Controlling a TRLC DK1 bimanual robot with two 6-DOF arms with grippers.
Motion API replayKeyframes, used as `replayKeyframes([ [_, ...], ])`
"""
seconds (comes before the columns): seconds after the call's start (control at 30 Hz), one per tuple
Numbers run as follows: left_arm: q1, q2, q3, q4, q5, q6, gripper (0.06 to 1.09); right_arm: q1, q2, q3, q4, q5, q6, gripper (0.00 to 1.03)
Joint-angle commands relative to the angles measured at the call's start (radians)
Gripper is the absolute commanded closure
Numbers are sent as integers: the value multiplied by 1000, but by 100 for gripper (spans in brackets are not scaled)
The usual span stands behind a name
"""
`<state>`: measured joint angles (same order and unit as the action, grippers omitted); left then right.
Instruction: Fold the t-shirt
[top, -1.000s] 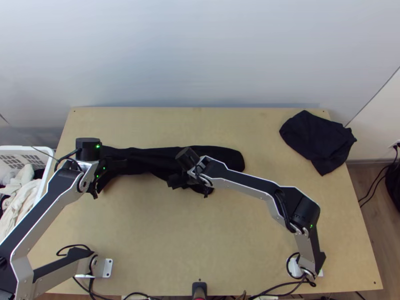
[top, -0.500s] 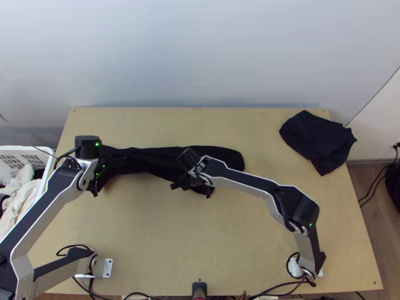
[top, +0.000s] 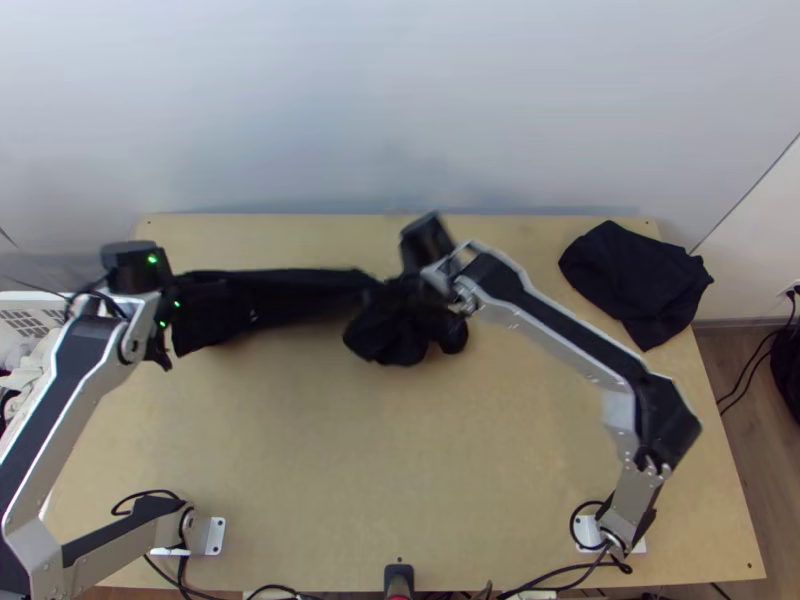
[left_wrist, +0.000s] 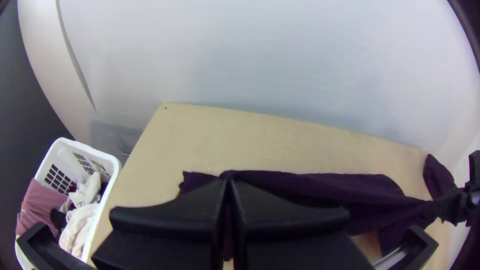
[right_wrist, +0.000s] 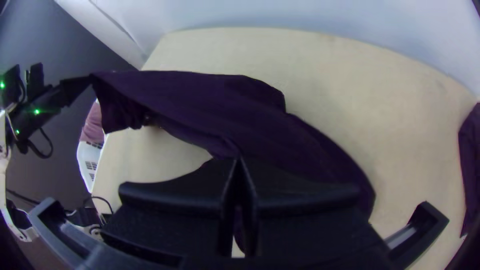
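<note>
i can read no text, label, brand, number or sign in any of my views.

A robot's bent left arm (top: 60, 400) and right arm (top: 562, 325) hold the left end effector (top: 222, 292) and right end effector (top: 390, 290) well apart, both pairs of fingers (left_wrist: 170, 220) closed.
</note>
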<state>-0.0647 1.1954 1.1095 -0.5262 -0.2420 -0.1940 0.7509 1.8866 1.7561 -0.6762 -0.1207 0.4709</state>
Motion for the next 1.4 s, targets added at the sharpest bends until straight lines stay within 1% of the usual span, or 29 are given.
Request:
replayKeyframes([
  [0.0, 48, -3, 156, -38, 4, 10, 105, -99, -64, 192, -141, 1, 2, 100],
  [0.1, 55, 3, 236, -64, 6, 10, 105, -131, -76, 267, -187, 1, 3, 100],
  [0.2, 69, 29, 337, -121, 7, 10, 105, -159, -81, 358, -247, 1, 3, 100],
  [0.3, 88, 43, 424, -136, 12, 10, 105, -194, -81, 456, -307, 3, 2, 100],
  [0.4, 105, 53, 512, -161, 40, 10, 105, -231, -93, 523, -341, 12, 3, 100],
  [0.53, 105, 70, 642, -222, 58, 10, 105, -291, -149, 522, -342, 27, -2, 100],
  [0.63, 103, 58, 714, -235, 99, 10, 105, -337, -184, 536, -338, 27, -6, 100],
  [0.8, 89, 24, 828, -245, 164, 13, 105, -400, -247, 568, -281, 41, -37, 100],
  [0.83, 85, 18, 849, -251, 168, 19, 105, -406, -256, 577, -275, 56, -40, 100],
  [0.93, 34, 0, 903, -296, 168, 42, 105, -435, -287, 585, -263, 64, -43, 100],
  [1.03, -27, -36, 909, -383, 168, 57, 105, -449, -305, 582, -266, 64, -43, 100],
  [1.13, -133, -71, 891, -534, 168, 57, 105, -461, -313, 582, -266, 64, -43, 100],
  [1.2, -231, -114, 840, -620, 170, 50, 105, -469, -314, 580, -266, 64, -43, 100],
  [1.3, -342, -195, 737, -683, 175, 11, 105, -473, -328, 545, -266, 64, -17, 100],
  [1.33, -365, -215, 710, -699, 190, -2, 105, -473, -334, 526, -266, 64, -6, 100],
  [1.37, -379, -235, 687, -725, 227, -16, 105, -470, -337, 506, -266, 64, 0, 100],
])
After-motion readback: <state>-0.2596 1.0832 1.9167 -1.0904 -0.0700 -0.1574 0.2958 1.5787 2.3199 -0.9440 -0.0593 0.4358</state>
